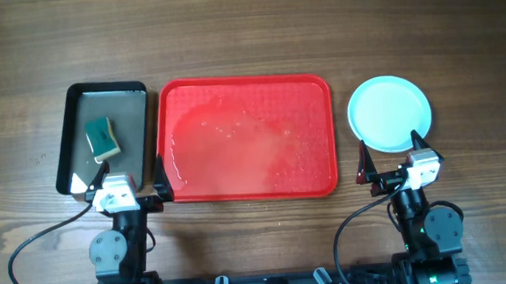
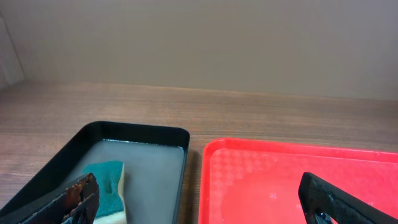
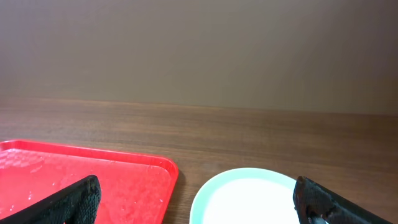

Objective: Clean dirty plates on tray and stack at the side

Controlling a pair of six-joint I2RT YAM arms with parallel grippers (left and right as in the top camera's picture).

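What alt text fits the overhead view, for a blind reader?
A wet red tray without plates lies mid-table; a pale turquoise plate sits right of it, a dark tray with a sponge left. The left gripper and right gripper are open.

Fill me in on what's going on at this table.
Nothing is being held right now. Both the left hand and the right hand are open near the table's front edge. The red tray is wet with no plates on it. A pale turquoise plate sits to its right; whether others lie beneath it cannot be told. The sponge lies in the dark tray.
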